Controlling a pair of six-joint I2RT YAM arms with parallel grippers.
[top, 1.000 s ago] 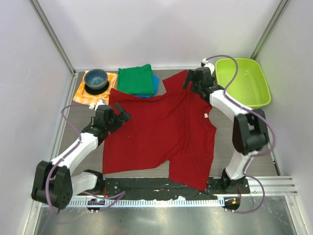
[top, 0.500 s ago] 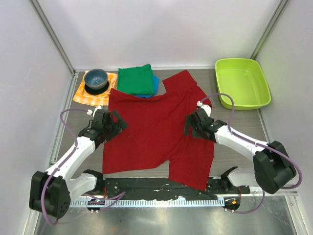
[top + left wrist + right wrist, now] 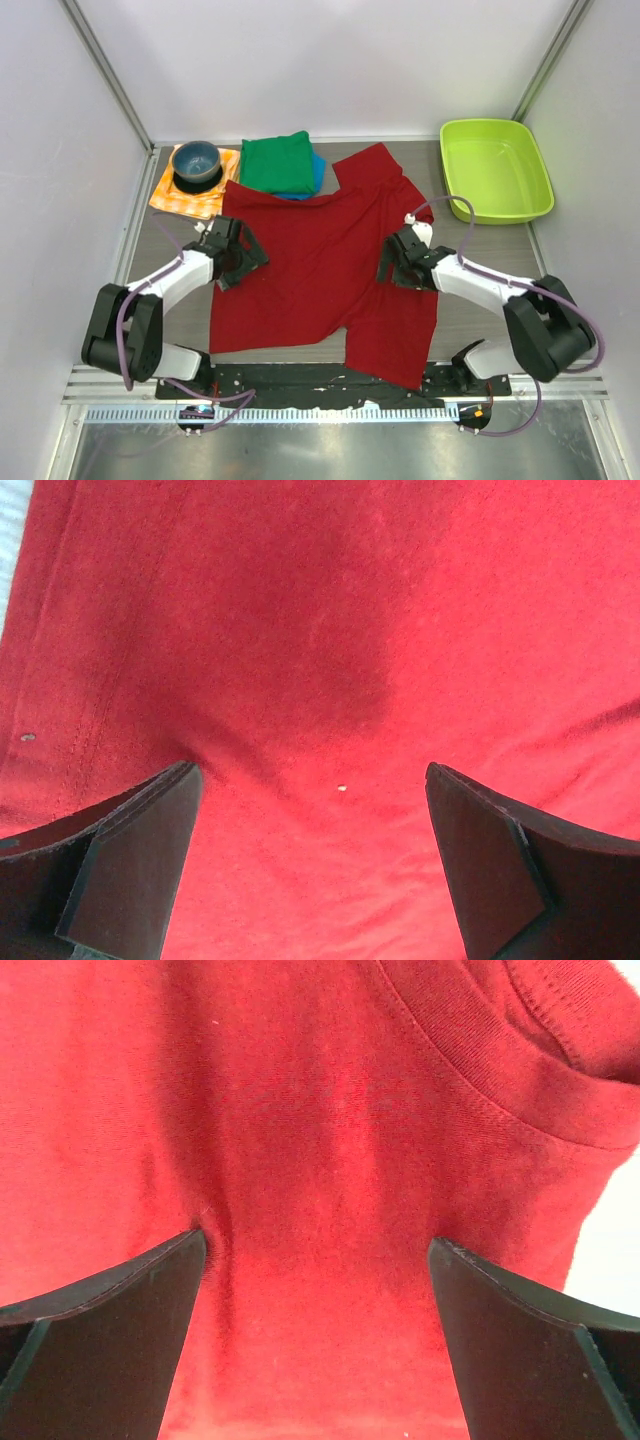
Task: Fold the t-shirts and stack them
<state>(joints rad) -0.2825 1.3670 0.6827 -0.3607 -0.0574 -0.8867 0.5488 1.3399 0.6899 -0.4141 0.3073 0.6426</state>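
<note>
At the bottom of the top view, a black rail (image 3: 320,378) carries both arm bases, and a sleeve of the red shirt (image 3: 320,270) hangs over it right of centre. The shirt lies open and mostly flat across the middle of the grey surface (image 3: 480,250), with a notch in its near edge and one sleeve reaching toward the upper centre of the frame.

The left claw (image 3: 243,266) sits over the shirt's left edge, left of centre. In the left wrist view the left claw (image 3: 311,775) is spread wide, its dark fingers (image 3: 130,870) at the lower corners and plain red cloth filling the gap. A seam runs along the upper left of that view. Nothing is pinched.

The right claw (image 3: 384,262) sits over the shirt's right side, right of centre, beside the neck opening. In the right wrist view the right claw (image 3: 318,1240) is also spread wide, with red cloth between its fingers (image 3: 110,1340). The ribbed collar crosses the upper right, and small creases gather at the left fingertip. It grips nothing.

Farther back, at upper centre, a folded green shirt (image 3: 280,163) lies on a folded blue shirt (image 3: 317,172), whose edge shows along the right side. The red shirt's far edge touches this stack. At upper left a blue bowl (image 3: 196,160) stands on a checked cloth (image 3: 185,198). At upper right sits a lime tub (image 3: 497,168).
</note>
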